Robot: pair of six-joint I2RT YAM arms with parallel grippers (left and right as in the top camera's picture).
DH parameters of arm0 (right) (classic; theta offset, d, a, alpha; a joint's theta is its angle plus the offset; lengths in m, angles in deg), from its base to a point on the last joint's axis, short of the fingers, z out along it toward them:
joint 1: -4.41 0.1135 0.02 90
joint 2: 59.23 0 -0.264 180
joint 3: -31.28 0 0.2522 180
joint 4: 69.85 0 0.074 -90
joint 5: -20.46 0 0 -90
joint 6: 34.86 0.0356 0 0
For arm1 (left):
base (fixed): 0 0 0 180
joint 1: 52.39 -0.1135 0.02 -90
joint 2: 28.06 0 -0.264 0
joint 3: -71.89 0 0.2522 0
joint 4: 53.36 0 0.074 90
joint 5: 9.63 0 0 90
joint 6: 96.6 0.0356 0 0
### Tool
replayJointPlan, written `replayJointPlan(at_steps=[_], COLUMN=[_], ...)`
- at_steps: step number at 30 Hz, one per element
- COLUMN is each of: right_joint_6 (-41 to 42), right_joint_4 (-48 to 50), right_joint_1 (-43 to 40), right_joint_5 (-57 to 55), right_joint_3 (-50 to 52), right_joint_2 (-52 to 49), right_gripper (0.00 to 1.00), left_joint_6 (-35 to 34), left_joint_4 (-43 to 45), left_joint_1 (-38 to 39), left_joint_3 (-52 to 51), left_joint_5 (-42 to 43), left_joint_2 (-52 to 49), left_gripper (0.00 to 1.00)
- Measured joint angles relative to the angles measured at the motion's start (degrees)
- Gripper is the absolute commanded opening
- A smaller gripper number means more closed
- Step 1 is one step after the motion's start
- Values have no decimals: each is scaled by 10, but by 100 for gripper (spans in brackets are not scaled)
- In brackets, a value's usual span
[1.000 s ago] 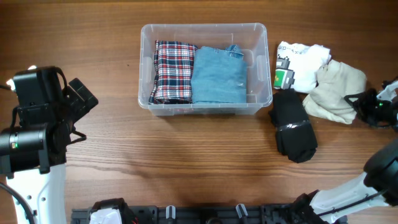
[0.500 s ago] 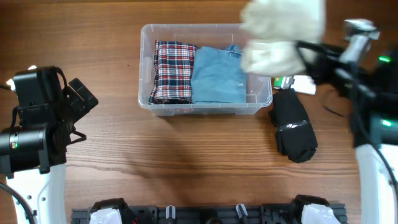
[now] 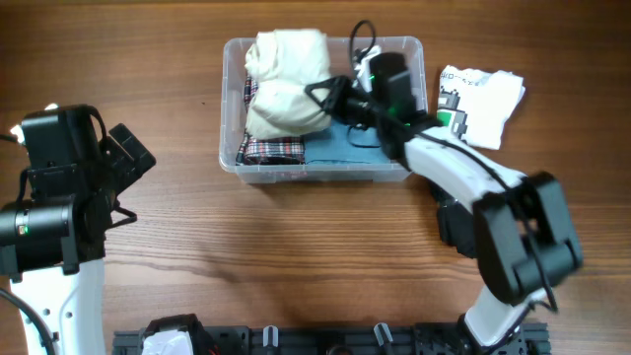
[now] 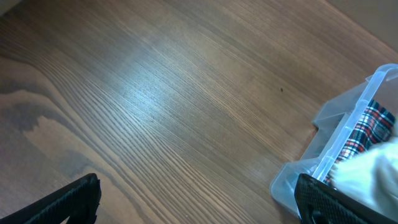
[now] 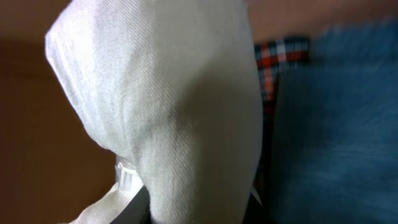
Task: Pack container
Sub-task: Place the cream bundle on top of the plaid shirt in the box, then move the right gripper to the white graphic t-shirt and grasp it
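Cream garment [image 3: 286,84] pinched in right gripper [image 3: 327,97], over plaid shirt [image 3: 271,150] in container [image 3: 325,174] for stacking; left gripper [image 4: 199,202] wide, idle.

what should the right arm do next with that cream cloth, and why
Probably lower and let go: the right arm's fingers hold the cream cloth bundle just above the red plaid folded cloth, inside the clear plastic rectangular container.

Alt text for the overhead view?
The right pincer holds a cream garment over the plaid cloth in the clear container, beside folded denim. A white shirt and a black garment lie on the table right of it.
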Motion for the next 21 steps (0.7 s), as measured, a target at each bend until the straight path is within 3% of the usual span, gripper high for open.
replayJointPlan(at_steps=[1, 5, 10, 14, 17, 21], right_joint_6=[8, -5, -98, -193, -237, -275], right_joint_4=[2, 2, -39, -140, -256, -363], right_joint_1=[6, 23, 18, -7, -90, -258], right_joint_5=[-3, -25, -16, -34, -49, -66], right_joint_3=[0, 0, 0, -3, -14, -16], right_joint_2=[-8, -16, 25, 153, 284, 309], right_gripper=[16, 48, 56, 70, 78, 89], left_joint_6=[0, 0, 0, 0, 0, 0], left_joint_4=[0, 0, 0, 1, 0, 0], left_joint_1=[0, 0, 0, 0, 0, 0], left_joint_3=[0, 0, 0, 0, 0, 0], left_joint_5=[0, 0, 0, 0, 0, 0], left_joint_2=[0, 0, 0, 0, -1, -1], left_gripper=[100, 100, 100, 100, 100, 100])
